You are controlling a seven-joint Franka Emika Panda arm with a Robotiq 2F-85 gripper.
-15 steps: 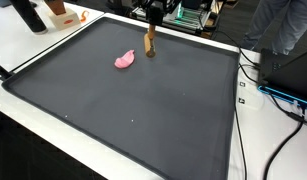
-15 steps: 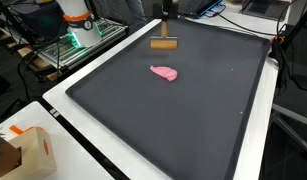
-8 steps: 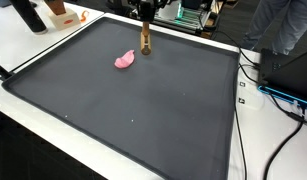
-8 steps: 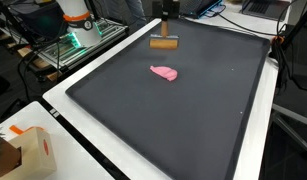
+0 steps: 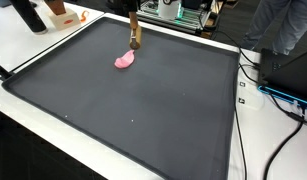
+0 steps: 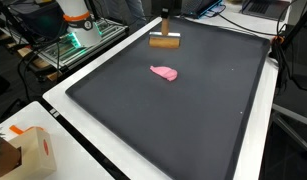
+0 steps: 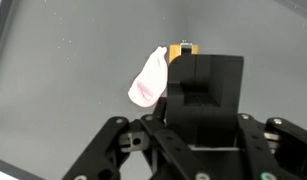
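Black mat [image 5: 143,110] covers white table [image 5: 43,40]; cardboard box [image 6: 18,150] on table corner, beside mat.

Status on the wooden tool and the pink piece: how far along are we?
Done: the gripper has the wooden tool clamped, near the far edge of the dark mat. In hand: the tool hangs close to the pink piece, with a gap between them in an exterior view. Left: any contact. The pink piece lies alone on the mat, apparently untouched.
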